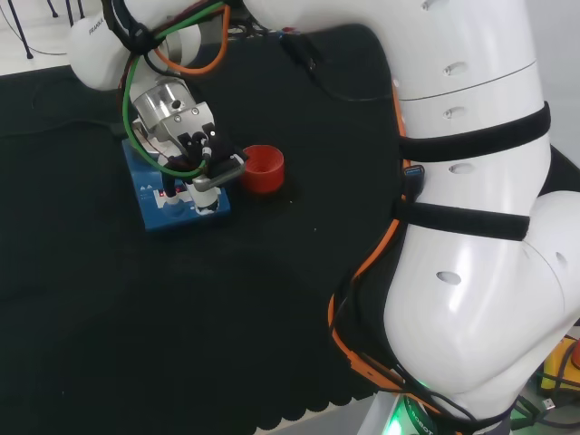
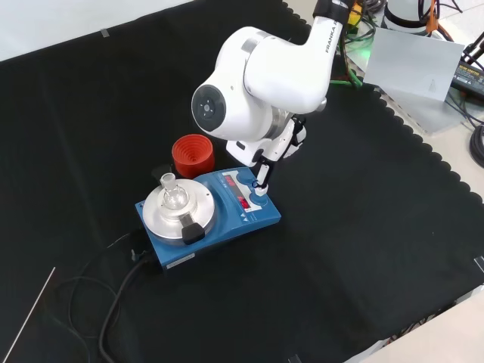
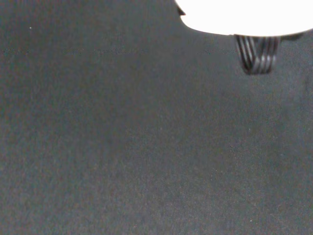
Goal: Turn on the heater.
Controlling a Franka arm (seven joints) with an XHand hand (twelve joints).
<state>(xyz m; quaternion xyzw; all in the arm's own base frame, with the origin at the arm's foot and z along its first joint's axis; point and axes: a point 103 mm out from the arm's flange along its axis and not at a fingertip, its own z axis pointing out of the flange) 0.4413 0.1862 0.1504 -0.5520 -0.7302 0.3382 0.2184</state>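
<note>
Hand: the hand (image 2: 274,155) is black and white. In the front view one straight finger (image 2: 262,175) points down and its tip touches the blue knob (image 2: 258,193). The other fingers hide behind the white arm (image 2: 261,72), so I cannot tell how they sit.
Heater: the heater (image 2: 208,215) sits right under the hand. It is a flat blue box with round corners and a hard, shiny shell.
Plate: a round silver metal plate (image 2: 180,212) is on top of the heater, on the side away from the hand.
Flask: a small clear glass flask (image 2: 173,193) stands up on the plate.
Panel: the sloped end with red lights (image 2: 245,201) is the end below the finger.
Long way: in the front view the heater's long side runs from the lower left up to the right, and the panel end faces right.
Ring: a red ribbed ring (image 2: 193,155) stands just beside the heater, near the hand.
Cord: a thin black cord (image 2: 113,299) leaves the heater's far end and curls on the desk.
Desk: soft black cloth (image 2: 363,227) covers it, with a wavy edge.
Room: in the front view the cloth is bare to the right of the hand and below the heater.
</note>
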